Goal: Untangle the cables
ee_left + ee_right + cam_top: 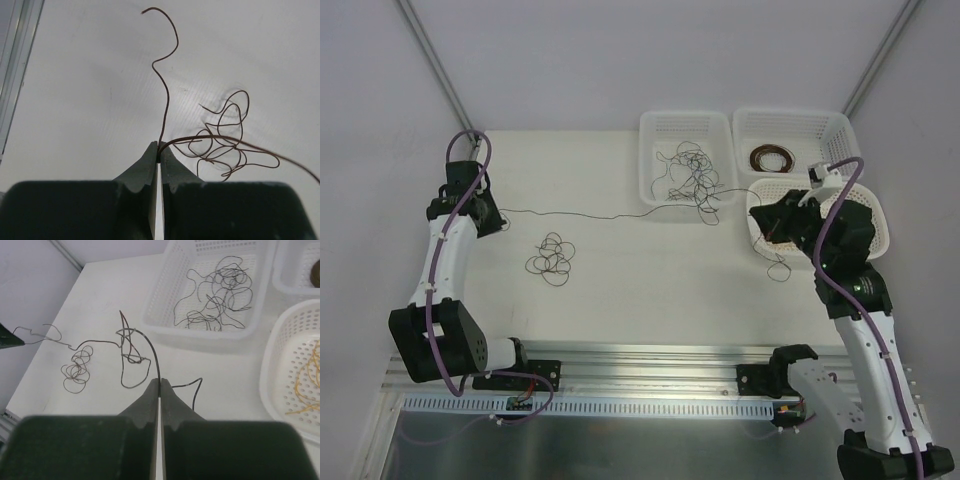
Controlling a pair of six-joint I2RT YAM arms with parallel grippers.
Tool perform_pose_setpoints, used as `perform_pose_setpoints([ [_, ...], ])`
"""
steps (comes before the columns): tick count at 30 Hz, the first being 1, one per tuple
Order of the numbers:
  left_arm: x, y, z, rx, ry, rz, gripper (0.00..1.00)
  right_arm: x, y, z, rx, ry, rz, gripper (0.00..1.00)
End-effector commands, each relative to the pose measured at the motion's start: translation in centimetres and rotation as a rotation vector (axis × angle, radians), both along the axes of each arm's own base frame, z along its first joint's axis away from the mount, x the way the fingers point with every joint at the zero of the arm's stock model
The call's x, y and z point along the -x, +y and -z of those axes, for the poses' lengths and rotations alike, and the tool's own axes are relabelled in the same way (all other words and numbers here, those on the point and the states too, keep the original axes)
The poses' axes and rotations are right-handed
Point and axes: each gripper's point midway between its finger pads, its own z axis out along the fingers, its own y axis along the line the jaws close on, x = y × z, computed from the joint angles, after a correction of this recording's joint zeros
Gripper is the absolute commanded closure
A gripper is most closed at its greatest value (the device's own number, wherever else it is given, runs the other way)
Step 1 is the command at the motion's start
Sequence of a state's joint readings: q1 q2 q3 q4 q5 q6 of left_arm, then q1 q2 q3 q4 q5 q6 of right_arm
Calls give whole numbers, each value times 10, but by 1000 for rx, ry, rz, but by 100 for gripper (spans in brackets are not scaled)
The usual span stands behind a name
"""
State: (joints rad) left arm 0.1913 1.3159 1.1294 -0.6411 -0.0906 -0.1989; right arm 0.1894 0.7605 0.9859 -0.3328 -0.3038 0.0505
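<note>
Top external view: a hair-thin dark curly wire [560, 214] is seen stretched over the white tabletop [620, 290] btwn both arms, w/ a loose dark coil [551, 258] lying near it. The wire is judged v. light, springy and easily kinked, so it is best taken near a free end, away from knots. Left tool [159, 150] is closed tight on this wire. Right tool [160, 385] is likewise pinched shut, apparently further along the same strand.

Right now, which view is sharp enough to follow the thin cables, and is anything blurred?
Top external view: even, soft light, the stretched cable only a hairline. Left wrist view: left gripper soft and dark up close, the cable sharp. Right wrist view: right gripper blurred, white basket crisp.
</note>
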Motion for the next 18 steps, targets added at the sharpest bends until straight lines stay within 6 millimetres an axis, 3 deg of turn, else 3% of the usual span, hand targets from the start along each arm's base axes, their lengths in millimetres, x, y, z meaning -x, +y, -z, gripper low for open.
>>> perform_pose_setpoints([
  [1, 10, 14, -4, -56, 7, -41, 100, 0, -24, -4, -38, 2, 121, 99],
  [5, 15, 27, -5, -80, 15, -94, 100, 1, -61, -20, -85, -29, 277, 99],
  [10, 22, 43, -5, -122, 39, -155, 100, -4, -83, -26, -155, -5, 411, 99],
  [12, 23, 45, -4, -130, 47, -163, 100, -9, -78, -25, -165, 5, 381, 99],
  [15, 17, 36, -2, -85, 42, -127, 100, -17, -39, -20, -181, 71, 160, 99],
  [18, 11, 21, -1, -14, 24, -72, 100, -13, -10, -4, -59, 130, 44, 99],
])
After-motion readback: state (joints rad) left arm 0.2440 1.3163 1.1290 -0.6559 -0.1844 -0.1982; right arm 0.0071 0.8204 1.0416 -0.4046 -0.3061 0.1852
